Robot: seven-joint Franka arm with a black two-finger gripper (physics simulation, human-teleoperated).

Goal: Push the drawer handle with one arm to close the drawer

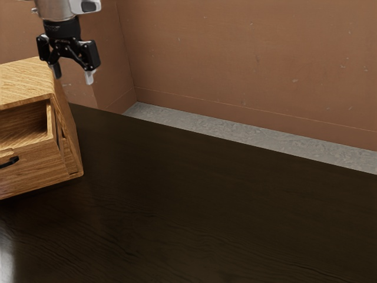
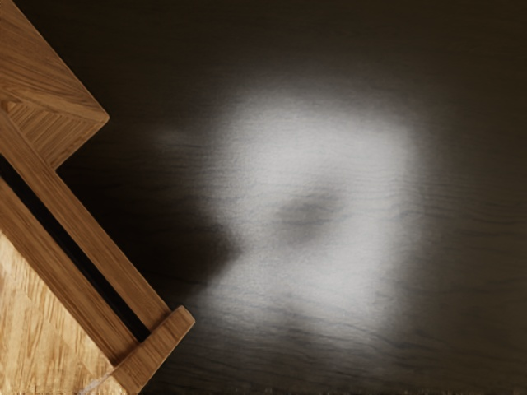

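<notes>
1. The step in hand, as I judge it, is the approach; bring the pincer (image 1: 73, 75) round the side of the cabinet (image 1: 26, 79) to a spot out in front of it, then down to handle height.
2. The pincer is wide, its two fingers well parted with nothing between them; narrowing them first should give a firmer pushing end.
3. The drawer (image 1: 32, 169) stands pulled out from the cabinet's front; its dark handle (image 1: 9, 162) is on the drawer's outer face.
4. Push squarely toward the cabinet's back, slowly, with contact on the handle; an off-centre shove could make the drawer bind.
5. The pincer seems to hang above and beside the cabinet, though depth is hard to judge; the cabinet's top edge and the drawer's raised side could catch a low, direct path.
6. The dark table (image 1: 206, 194) carries the cabinet; a brown wall (image 1: 247, 59) rises beyond it.
</notes>
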